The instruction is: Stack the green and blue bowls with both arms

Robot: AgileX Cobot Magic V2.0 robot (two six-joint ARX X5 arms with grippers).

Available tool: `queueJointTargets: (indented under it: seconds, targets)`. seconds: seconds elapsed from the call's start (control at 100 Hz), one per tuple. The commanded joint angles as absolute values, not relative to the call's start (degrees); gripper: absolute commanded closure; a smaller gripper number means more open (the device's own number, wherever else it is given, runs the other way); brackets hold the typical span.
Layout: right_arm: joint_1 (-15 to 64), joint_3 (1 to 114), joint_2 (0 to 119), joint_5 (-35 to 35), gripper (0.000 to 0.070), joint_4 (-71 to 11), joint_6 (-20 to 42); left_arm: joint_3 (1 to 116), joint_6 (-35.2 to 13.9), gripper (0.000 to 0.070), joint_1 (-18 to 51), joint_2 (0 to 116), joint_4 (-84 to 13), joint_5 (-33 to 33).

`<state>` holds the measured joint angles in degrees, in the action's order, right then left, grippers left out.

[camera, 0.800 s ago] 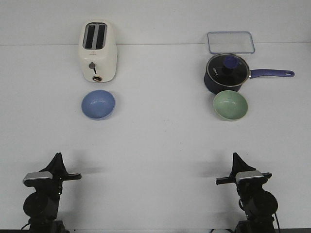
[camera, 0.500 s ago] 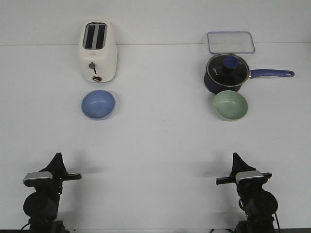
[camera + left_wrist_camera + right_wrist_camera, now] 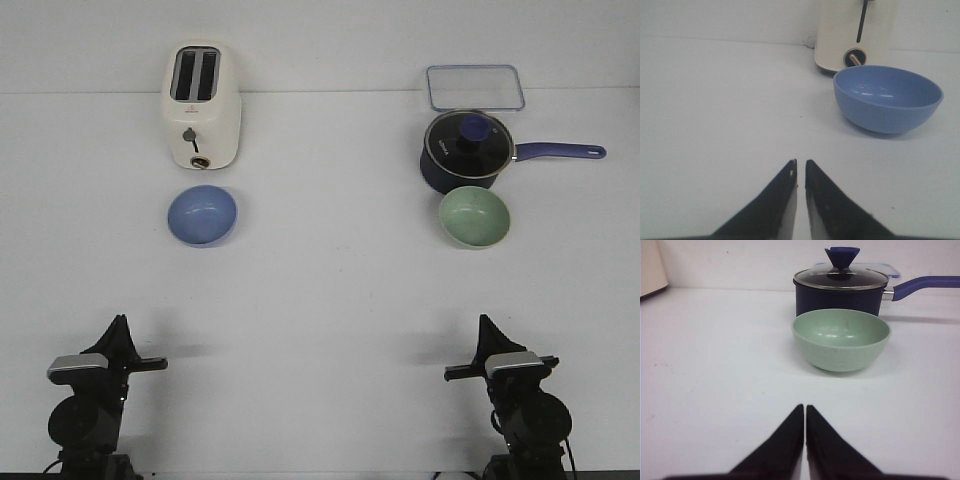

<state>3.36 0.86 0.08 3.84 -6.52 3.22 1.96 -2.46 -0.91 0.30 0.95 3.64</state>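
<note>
The blue bowl point(image 3: 202, 215) sits upright on the white table at the left, just in front of the toaster; it also shows in the left wrist view point(image 3: 888, 98). The green bowl point(image 3: 475, 217) sits at the right, touching or nearly touching the navy pot; it also shows in the right wrist view point(image 3: 841, 339). My left gripper point(image 3: 119, 321) is shut and empty near the front edge, well short of the blue bowl point(image 3: 801, 162). My right gripper point(image 3: 484, 320) is shut and empty near the front edge, well short of the green bowl point(image 3: 804, 407).
A cream toaster point(image 3: 201, 106) stands behind the blue bowl. A dark navy pot with glass lid and long handle point(image 3: 468, 151) stands behind the green bowl. A clear rectangular container lid point(image 3: 475, 87) lies at the back right.
</note>
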Motion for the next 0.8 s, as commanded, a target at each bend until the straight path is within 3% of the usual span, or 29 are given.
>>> queueJointTargets:
  seconds: [0.0,0.1,0.36,0.46,0.57,0.61,0.73,0.79]
  targets:
    - [3.5,0.7,0.1,4.7,0.069,-5.8,7.2,0.8,-2.6,0.0684,-1.0,0.2,1.8,3.5]
    - [3.5,0.7,0.1,4.7,0.069,-5.6,10.5,0.8,-2.6,0.0684,-1.0,0.2,1.8,3.5]
    - [3.5,5.4,0.2,2.5,0.0699,-6.5,27.0,0.8,-2.6,0.0684,-1.0,0.2,1.8,3.5]
    - [3.5,12.4,3.1,-0.7,0.07,-9.1,26.7,0.8,-2.6,0.0685,-1.0,0.2,1.8,3.5]
    - [3.5,23.4,12.0,-4.3,0.0691,-14.5,21.9,0.8,-2.6,0.0685,-1.0,0.2,1.8,3.5]
    - [3.5,26.7,15.6,-4.9,0.0652,-15.9,20.3,0.8,-2.6,0.0685,-1.0,0.2,1.8,3.5]
    - [3.4,37.1,28.9,-7.5,0.0281,-20.1,16.1,0.8,-2.6,0.0684,-1.0,0.2,1.8,3.4]
    - [3.3,41.5,35.3,-8.8,0.0249,-22.5,15.1,0.8,-2.6,0.0685,-1.0,0.2,1.8,3.5]
